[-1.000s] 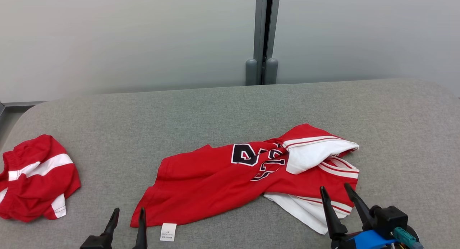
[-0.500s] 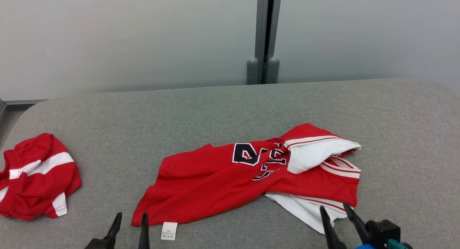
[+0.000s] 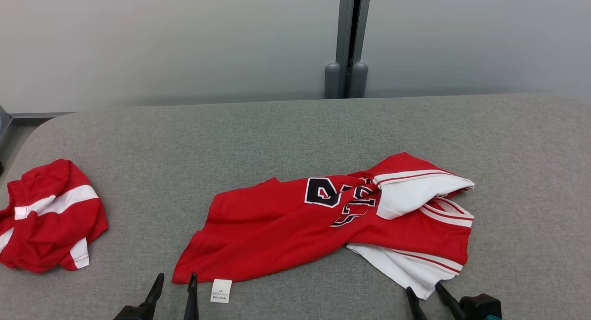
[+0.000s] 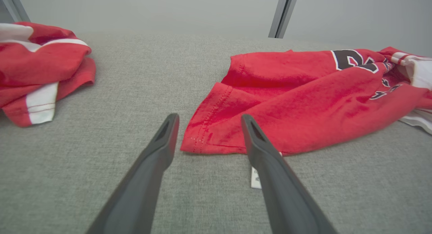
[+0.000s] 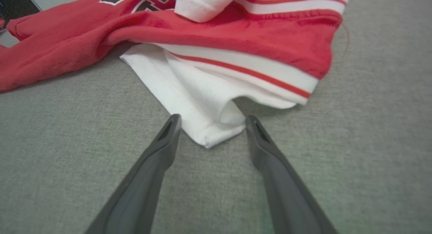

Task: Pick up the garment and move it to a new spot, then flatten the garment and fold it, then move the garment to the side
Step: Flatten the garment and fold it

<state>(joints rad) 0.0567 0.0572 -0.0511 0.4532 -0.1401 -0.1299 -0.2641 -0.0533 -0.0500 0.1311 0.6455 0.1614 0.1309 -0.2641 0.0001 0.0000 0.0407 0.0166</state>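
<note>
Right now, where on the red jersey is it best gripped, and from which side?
Take its two near corners, coming in from the robot's side. The red jersey lies crumpled on the grey cushion; its red hem corner sits flat ahead of the open left hand, the white sleeve corner ahead of the open right hand. Both edges are free and unburied.

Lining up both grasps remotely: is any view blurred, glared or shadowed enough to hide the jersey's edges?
Head view: soft even light, no glare, jersey sharp. Left wrist view: hem crisp, with some wide-angle stretch toward the frame edges. Right wrist view: white corner in focus, a small soft shadow under the striped fold beside it; no edge is hidden.
</note>
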